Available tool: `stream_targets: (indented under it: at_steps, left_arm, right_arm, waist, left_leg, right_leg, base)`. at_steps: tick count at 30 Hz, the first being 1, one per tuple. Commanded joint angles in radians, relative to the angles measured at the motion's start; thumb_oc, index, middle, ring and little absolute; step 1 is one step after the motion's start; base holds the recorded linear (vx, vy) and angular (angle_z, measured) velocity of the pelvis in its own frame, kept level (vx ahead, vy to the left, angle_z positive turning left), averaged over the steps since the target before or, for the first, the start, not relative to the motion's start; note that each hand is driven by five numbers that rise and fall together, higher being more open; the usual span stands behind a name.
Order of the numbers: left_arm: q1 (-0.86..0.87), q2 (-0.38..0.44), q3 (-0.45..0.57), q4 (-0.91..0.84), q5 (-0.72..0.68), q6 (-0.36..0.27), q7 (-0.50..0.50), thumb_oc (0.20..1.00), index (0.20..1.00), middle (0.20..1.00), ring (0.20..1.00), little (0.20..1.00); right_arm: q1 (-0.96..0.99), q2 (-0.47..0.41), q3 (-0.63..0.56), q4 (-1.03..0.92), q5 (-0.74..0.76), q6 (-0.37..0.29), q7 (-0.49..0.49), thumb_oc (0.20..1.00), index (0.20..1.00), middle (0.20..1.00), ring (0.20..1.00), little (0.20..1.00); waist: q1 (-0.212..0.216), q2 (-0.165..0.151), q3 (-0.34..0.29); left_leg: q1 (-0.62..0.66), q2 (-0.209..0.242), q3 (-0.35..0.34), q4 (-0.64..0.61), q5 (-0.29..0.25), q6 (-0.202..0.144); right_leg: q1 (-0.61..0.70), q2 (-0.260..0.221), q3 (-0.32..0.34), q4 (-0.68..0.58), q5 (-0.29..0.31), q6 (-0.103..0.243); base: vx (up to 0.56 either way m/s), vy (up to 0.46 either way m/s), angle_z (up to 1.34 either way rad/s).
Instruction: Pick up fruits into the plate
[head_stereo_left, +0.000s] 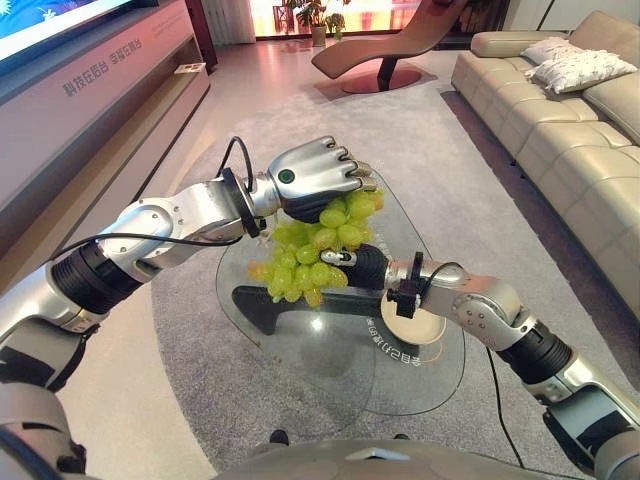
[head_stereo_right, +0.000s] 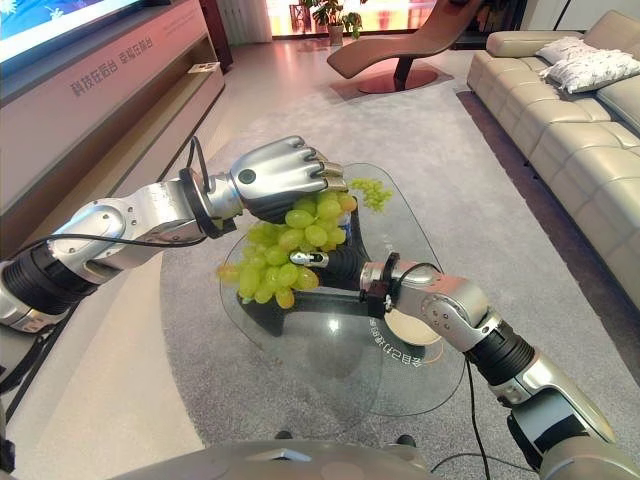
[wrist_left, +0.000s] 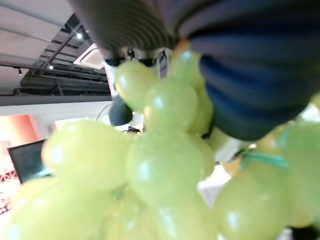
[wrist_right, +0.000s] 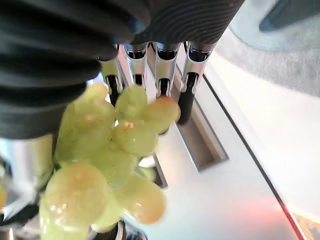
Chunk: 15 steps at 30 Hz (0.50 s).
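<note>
A large bunch of green grapes (head_stereo_left: 315, 245) hangs above the glass table (head_stereo_left: 330, 385). My left hand (head_stereo_left: 310, 175) is curled over its top and holds it up. The left wrist view shows the grapes (wrist_left: 165, 165) pressed close under the hand's cover. My right hand (head_stereo_left: 362, 266) reaches in from the right at the bunch's lower side. In its wrist view its fingers (wrist_right: 165, 70) run straight along the grapes (wrist_right: 100, 150). A round pale plate (head_stereo_left: 422, 332) lies on the glass, partly under my right wrist. A small loose cluster of grapes (head_stereo_right: 372, 192) rests at the table's far end.
The table's dark base (head_stereo_left: 262, 305) shows through the glass. A beige sofa (head_stereo_left: 560, 130) runs along the right, a low lounge chair (head_stereo_left: 390, 45) stands at the back, and a long TV cabinet (head_stereo_left: 100, 90) lines the left. A grey rug lies around the table.
</note>
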Motion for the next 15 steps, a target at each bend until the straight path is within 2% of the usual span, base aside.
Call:
stream_targets:
  at_steps: [1,7,15]
  left_arm:
    - [-0.124,-0.013,0.062,0.017,-0.043,0.021,0.025,0.2,0.2,0.2,0.2,0.2]
    - [-0.112,-0.028,0.078,-0.001,-0.054,0.033,0.02,0.2,0.2,0.2,0.2,0.2]
    - [-0.094,-0.05,0.093,-0.01,-0.061,0.035,0.016,0.2,0.2,0.2,0.2,0.2]
  right_arm:
    - [-0.059,0.033,-0.078,-0.074,0.013,-0.086,-0.021,1.0,1.0,1.0,1.0,1.0]
    - [-0.052,0.063,-0.085,-0.088,0.04,-0.113,-0.07,1.0,1.0,1.0,1.0,1.0]
    - [-0.051,0.099,-0.079,-0.09,0.021,-0.126,-0.082,1.0,1.0,1.0,1.0,1.0]
  waist:
    - [0.014,-0.032,0.003]
    - [0.015,-0.027,0.008]
    - [0.019,-0.024,0.009]
  left_leg:
    - [0.068,-0.053,0.066,0.007,-0.139,0.035]
    - [0.067,-0.053,0.066,0.007,-0.138,0.036]
    - [0.065,-0.055,0.062,0.007,-0.138,0.037]
  right_leg:
    - [0.052,-0.003,-0.002,0.006,-0.078,0.011]
    - [0.052,-0.006,-0.003,0.006,-0.077,0.011]
    - [0.052,-0.008,-0.005,0.006,-0.078,0.012]
  base:
    - [0.0,0.0,0.0]
    - [0.0,0.0,0.0]
    - [0.0,0.0,0.0]
